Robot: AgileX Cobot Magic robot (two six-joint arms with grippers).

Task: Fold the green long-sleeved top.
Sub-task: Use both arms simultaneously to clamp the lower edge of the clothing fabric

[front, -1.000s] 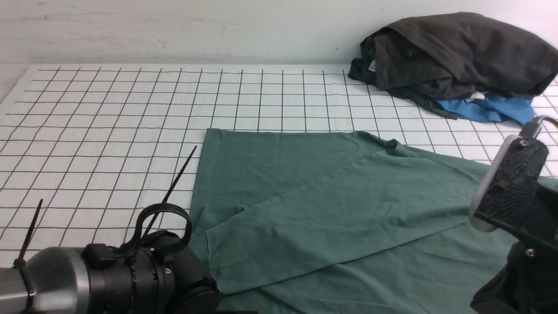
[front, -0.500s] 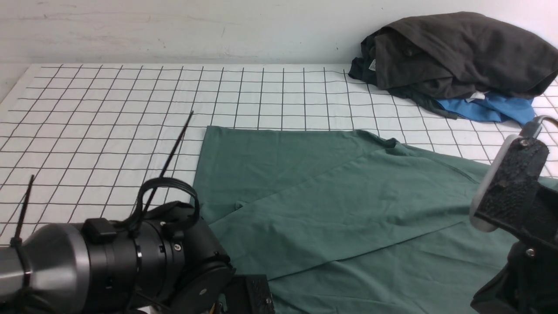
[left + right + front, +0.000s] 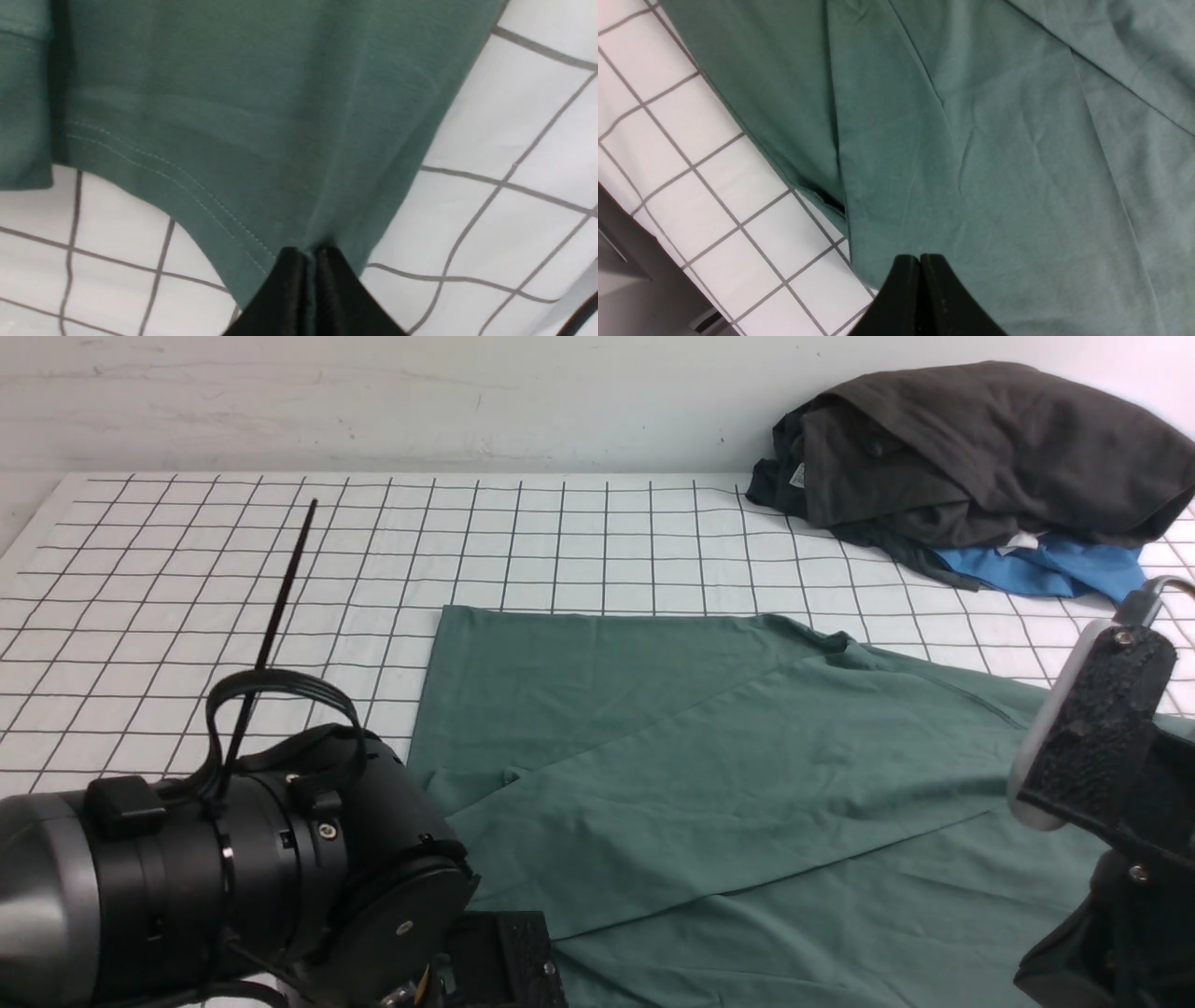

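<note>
The green long-sleeved top (image 3: 709,775) lies spread on the gridded table cover, with a sleeve folded diagonally across its body. Its logo and collar are hidden. My left gripper (image 3: 306,252) is shut on the top's stitched hem (image 3: 187,182) at a corner, with cloth pinched between the fingertips and drawn up off the cover. A cuff (image 3: 23,93) lies beside it. My right gripper (image 3: 920,256) is shut and hovers over the top (image 3: 994,140) near its edge, with no cloth showing between its tips. The right arm (image 3: 1092,737) stands at the right edge of the front view.
A dark grey-black garment (image 3: 980,448) is heaped over a bright blue garment (image 3: 1055,569) at the far right corner. The white black-gridded cover (image 3: 233,569) stretches to the left and back, up to a white wall. The left arm's wrist (image 3: 233,877) fills the near left.
My left arm has risen and swung towards the left, pulling the near left corner of the top with it. The right arm has not moved.
</note>
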